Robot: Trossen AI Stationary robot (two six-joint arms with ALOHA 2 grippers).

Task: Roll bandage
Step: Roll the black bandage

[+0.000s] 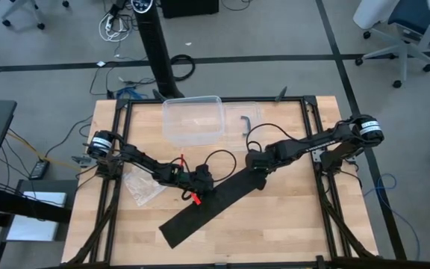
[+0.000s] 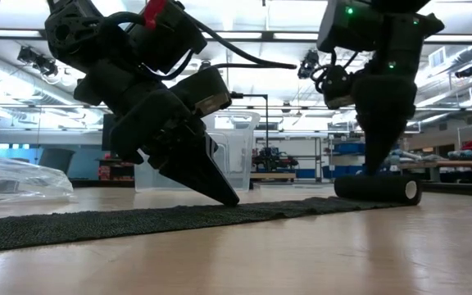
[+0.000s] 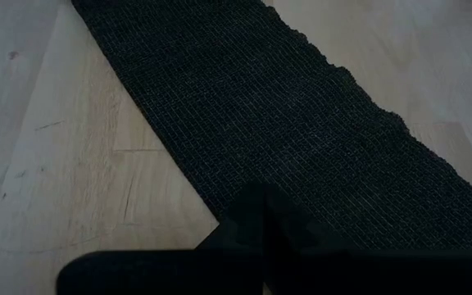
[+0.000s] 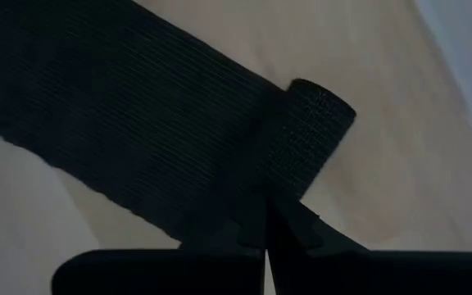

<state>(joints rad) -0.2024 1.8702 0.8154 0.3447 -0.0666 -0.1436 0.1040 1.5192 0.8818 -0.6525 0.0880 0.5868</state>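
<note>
The black bandage [image 1: 207, 205] lies flat as a long strip, slanting from the table's near left toward the middle. Its far right end is wound into a small roll [image 2: 379, 190], which rests on its side on the table and also shows in the right wrist view [image 4: 314, 131]. My left gripper [image 2: 229, 198] is shut, with its tips down on the strip's middle part. My right gripper [image 4: 265, 209] is shut and stands down on the roll; it also shows in the high view [image 1: 258, 170]. My left gripper presses its shut fingertips [image 3: 256, 201] down on the flat strip near its left edge [image 3: 211, 176], slanting down from the table's left. The strip lies flat on the table under them. My right gripper has its shut fingertips [image 4: 260, 192] against the roll's side [image 4: 289, 152], coming from above. The roll lies on the table, and the flat strip runs away from it.
A clear plastic box [image 1: 192, 119] stands at the table's far middle, with a black handle [image 1: 246, 123] beside it. A crinkly clear bag [image 1: 144, 185] lies at the left, under my left arm. Bare wood shows at the near right [image 1: 290, 224].
</note>
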